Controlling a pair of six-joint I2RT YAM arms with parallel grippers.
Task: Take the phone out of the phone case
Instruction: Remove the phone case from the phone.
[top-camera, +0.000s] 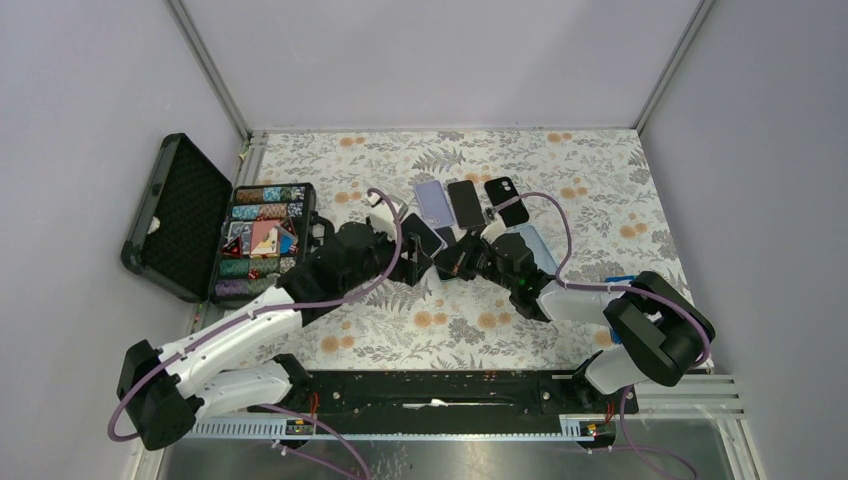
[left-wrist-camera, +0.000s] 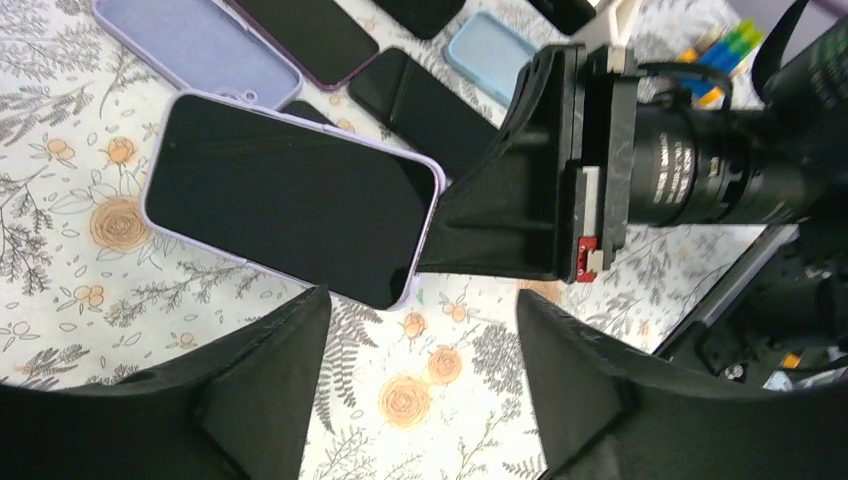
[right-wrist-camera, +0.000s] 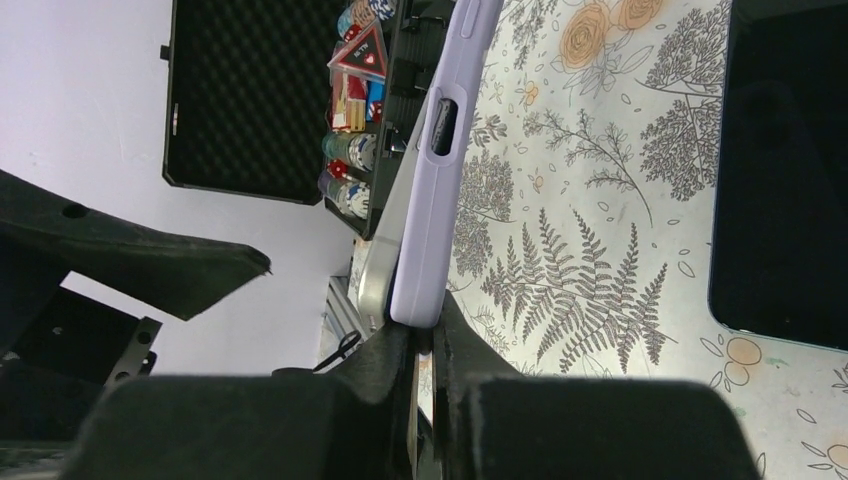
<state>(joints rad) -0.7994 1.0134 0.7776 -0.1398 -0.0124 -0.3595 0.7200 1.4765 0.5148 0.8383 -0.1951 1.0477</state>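
With the left gripper (left-wrist-camera: 422, 300) open, the black phone (left-wrist-camera: 290, 200) in its soft lilac case (right-wrist-camera: 432, 215) is pinched at one end by the right gripper (right-wrist-camera: 425, 335) and could be dropped if tugged.
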